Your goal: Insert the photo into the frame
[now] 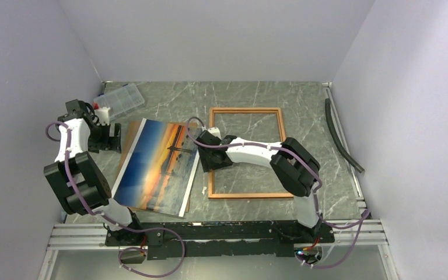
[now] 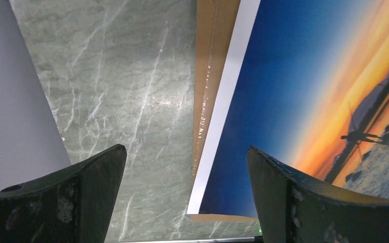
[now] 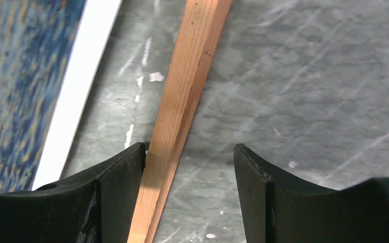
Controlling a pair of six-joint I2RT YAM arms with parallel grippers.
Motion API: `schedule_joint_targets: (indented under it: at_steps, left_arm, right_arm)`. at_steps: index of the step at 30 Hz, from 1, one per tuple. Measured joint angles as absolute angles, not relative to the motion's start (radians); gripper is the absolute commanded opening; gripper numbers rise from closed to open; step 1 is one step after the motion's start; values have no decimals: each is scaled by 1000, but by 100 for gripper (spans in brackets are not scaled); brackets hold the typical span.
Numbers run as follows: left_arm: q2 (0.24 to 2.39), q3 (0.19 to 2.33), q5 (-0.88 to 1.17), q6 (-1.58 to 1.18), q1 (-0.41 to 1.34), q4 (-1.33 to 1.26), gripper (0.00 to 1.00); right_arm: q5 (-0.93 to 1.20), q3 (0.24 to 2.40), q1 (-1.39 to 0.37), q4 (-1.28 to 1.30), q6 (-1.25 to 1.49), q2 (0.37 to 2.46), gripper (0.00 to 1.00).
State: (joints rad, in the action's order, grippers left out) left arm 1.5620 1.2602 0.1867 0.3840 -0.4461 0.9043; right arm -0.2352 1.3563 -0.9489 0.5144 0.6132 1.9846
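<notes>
Over the frame's [image 3: 182, 101] left rail your right gripper [image 3: 190, 167] straddles it, spread wide, probably to steady it, while your left gripper [image 2: 187, 172], also spread, hovers at the edge of the photo [image 2: 304, 101] lying on a board [image 2: 205, 76] beside the frame.

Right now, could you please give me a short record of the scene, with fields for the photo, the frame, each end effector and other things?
photo: lies on brown backing board, beside the frame, not inside it
frame: flat on table, only marble seen through it
left end effector: open, above the photo's white border
right end effector: open, astride the frame rail nearest the photo
other: clear compartment box, far left
</notes>
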Motion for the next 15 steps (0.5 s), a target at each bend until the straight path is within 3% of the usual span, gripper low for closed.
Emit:
schedule_joint_targets:
  at_steps: [8,15]
  left_arm:
    - [1582,1188,129,416,-446,841,89]
    - [1589,1106,49,433,-446,728,84]
  right_arm:
    - [-230,1332,-920,533,624,1945,75]
    - [-118,1435,-931,505,666,1898,81]
